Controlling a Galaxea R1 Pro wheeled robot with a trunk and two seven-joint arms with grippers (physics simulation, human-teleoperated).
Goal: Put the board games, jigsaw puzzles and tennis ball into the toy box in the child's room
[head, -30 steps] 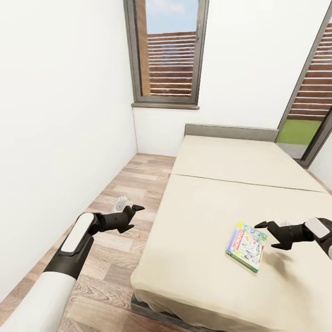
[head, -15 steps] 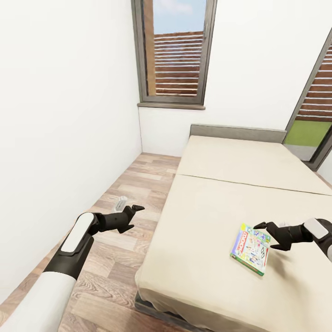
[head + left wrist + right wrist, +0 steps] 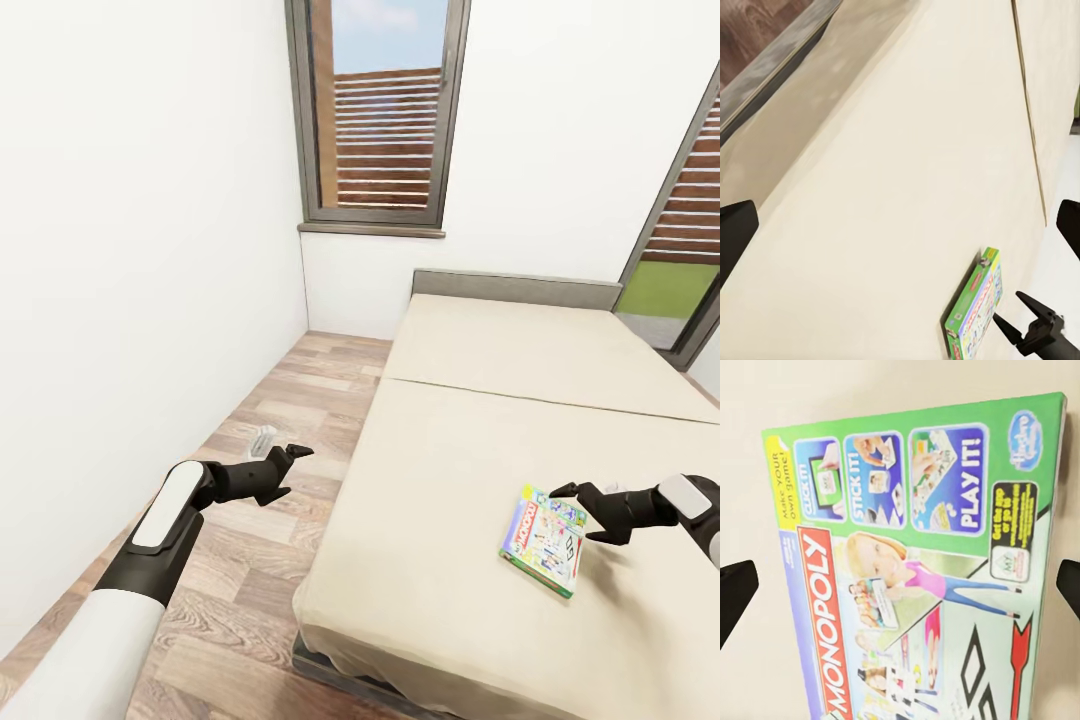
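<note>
The green-edged board game (image 3: pixel 543 538) lies flat on the near right part of the bed (image 3: pixel 480 440), its printed lid up. My right tool (image 3: pixel 580 513) hovers just over its far right corner, fingers spread wide and empty. The box is thin and lies flush on the soft mattress, so I judge a closing pinch could skid over the lid or push the box along instead of catching an edge. My left tool (image 3: pixel 293 468) hangs spread and empty over the wood floor (image 3: pixel 270 400), left of the bed. I count one game box, two tools.
</note>
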